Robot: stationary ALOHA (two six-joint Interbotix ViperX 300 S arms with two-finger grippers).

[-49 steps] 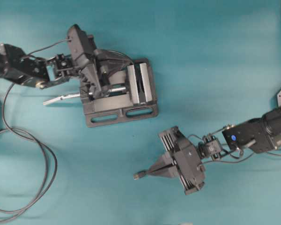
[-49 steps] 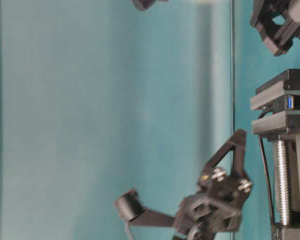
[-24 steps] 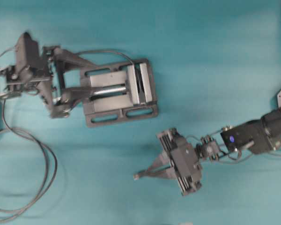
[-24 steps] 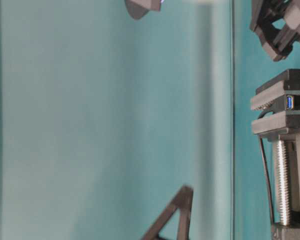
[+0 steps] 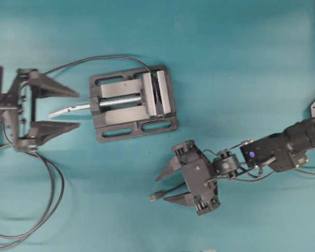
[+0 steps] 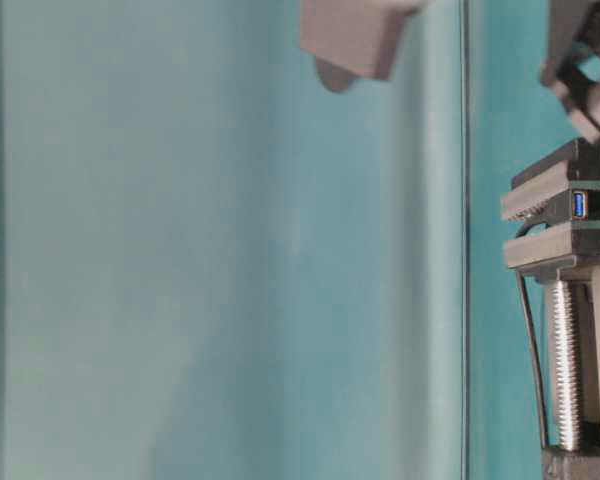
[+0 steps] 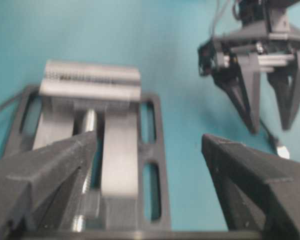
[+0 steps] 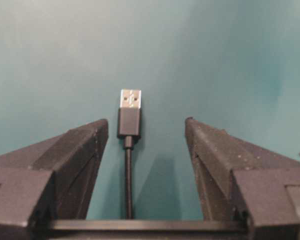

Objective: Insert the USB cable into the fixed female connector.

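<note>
Between the right gripper's point(image 8: 142, 150) spread black jaws lies the thin dark-grey USB cable point(image 8: 128, 150) with silver plug tip, flat on the matte teal table point(image 5: 241, 63), gripped by nothing. Best move, I judge: close squarely on the black plug housing, keep the tip level, then carry toward the small dark blue-faced female connector point(image 6: 578, 205) clamped in the grey ribbed metal vise point(image 5: 131, 102). Left gripper point(image 5: 68, 110) also gapes, empty, beside the vise's screw handle point(image 5: 68, 109).
</note>
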